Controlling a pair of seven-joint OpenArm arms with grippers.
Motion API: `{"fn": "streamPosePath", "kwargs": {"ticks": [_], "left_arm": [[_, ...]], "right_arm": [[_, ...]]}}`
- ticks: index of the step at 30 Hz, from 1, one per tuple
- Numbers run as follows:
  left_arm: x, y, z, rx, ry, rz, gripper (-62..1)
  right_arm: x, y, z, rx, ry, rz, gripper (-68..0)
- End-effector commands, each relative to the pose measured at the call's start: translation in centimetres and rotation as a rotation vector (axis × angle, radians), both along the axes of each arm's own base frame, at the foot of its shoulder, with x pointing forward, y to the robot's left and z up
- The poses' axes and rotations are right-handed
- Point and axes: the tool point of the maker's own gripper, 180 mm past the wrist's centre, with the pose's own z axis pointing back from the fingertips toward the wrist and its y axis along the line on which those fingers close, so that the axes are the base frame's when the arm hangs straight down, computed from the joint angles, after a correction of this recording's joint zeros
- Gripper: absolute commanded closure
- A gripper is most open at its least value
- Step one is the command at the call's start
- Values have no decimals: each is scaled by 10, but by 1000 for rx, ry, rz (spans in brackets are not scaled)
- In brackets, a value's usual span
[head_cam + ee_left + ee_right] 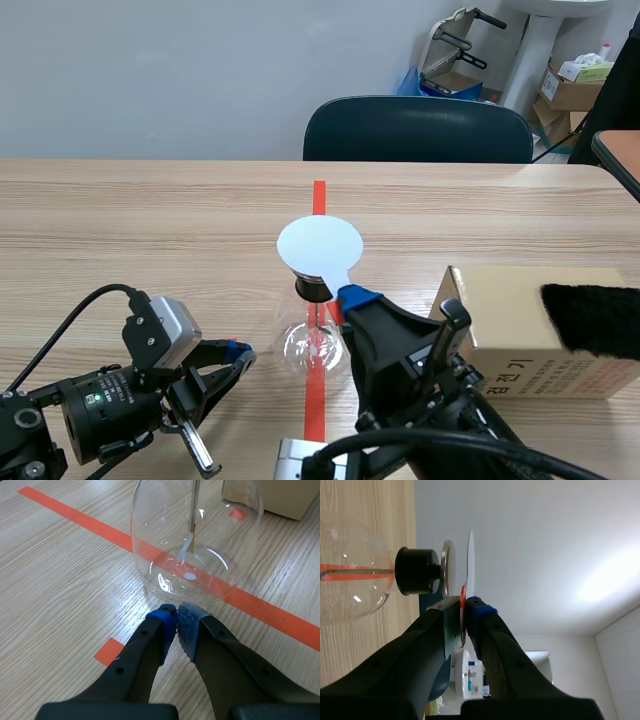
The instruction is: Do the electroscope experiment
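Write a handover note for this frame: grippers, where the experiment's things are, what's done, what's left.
Left gripper: shut on nothing, low beside the base of the flask.
Right gripper: shut on the white paddle by its handle, disc held just over the flask's metal plate, a slim gap showing.
Done: paddle gripped and over the plate.
Left: likely touch the plate or pull away, watching the foil strip inside.

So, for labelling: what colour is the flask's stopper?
The stopper is black, clearest in the right wrist view.
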Motion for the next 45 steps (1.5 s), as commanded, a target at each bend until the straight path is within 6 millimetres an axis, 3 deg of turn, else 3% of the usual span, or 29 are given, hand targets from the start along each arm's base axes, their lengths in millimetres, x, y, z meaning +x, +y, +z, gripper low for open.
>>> {"fn": "streamPosePath", "kwargs": {"ticks": [1,19,29,38,45], "left_arm": [[3,-6,8,-31,-16,-3,-55],[3,-6,8,-31,-16,-3,-55],[3,-6,8,-31,-16,-3,-55],[3,-6,8,-31,-16,-3,-55],[3,-6,8,-31,-16,-3,-55]], "right_arm": [[6,-3,10,7,-37,-10,-18],[10,-9,10,9,-36,-49,-18],[31,-55,10,27,-25,-331,-18],[39,-98,9,42,-16,-576,-18],[39,-116,8,48,-12,-675,-18]]}}
